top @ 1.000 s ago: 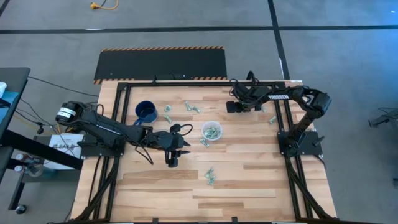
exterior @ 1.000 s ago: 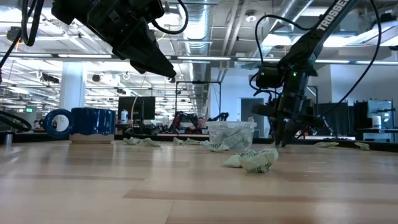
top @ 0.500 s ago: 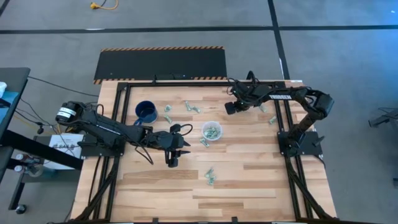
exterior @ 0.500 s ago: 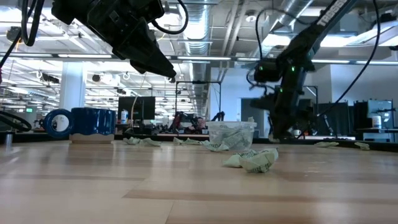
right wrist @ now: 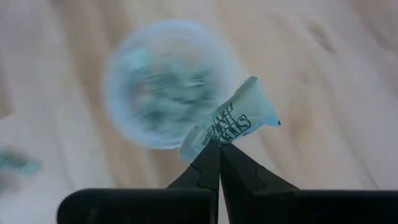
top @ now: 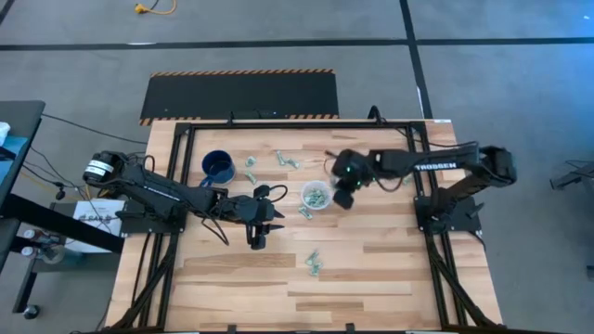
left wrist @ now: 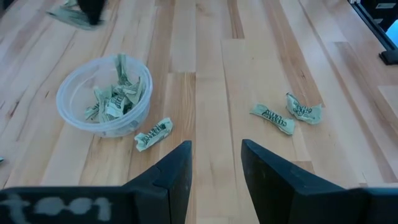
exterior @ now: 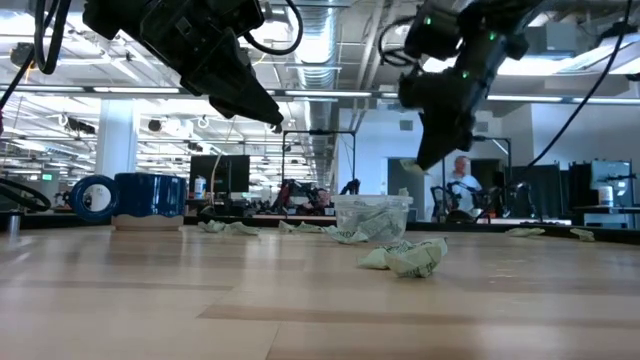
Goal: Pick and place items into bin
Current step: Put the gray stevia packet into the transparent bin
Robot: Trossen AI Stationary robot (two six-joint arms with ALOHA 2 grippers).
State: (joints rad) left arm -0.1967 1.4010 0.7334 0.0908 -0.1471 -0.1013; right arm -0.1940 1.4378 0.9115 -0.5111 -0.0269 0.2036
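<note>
The bin, a small clear cup [top: 316, 196] [left wrist: 104, 93], stands on the wooden table holding several pale green-and-white wrapped pieces. More pieces lie loose: one by the cup's near side [left wrist: 153, 132], two [left wrist: 287, 115] nearer the table's front, and others by the far edge [top: 286, 159]. My right gripper [top: 341, 193] [right wrist: 219, 144] hangs just right of the cup, above table height, shut on one wrapped piece [right wrist: 231, 121] [exterior: 408, 166]. My left gripper [top: 255, 239] [left wrist: 214, 168] waits left of the cup, open, with nothing between its fingers. My right gripper pinches the wrapped piece at the middle of one long edge [right wrist: 219, 134], only between the free ends of its two fingers. The fingers slant downward from the table's right side. The piece sticks out past the fingertips, lifted clear of the table, beside the cup's rim.
A dark blue handled mug [top: 218, 167] [exterior: 150, 195] stands at the far left of the table. A black mat with striped edges [top: 239, 95] lies beyond the far edge. Bare wood stretches along the near half. A person [exterior: 460, 185] shows in the room behind.
My right gripper has risen from the table near the far right edge and swung left and nearer, toward the cup, rolling about its own axis as it went. The wrapped piece it holds has been lifted clear of the table. The left arm has kept still.
</note>
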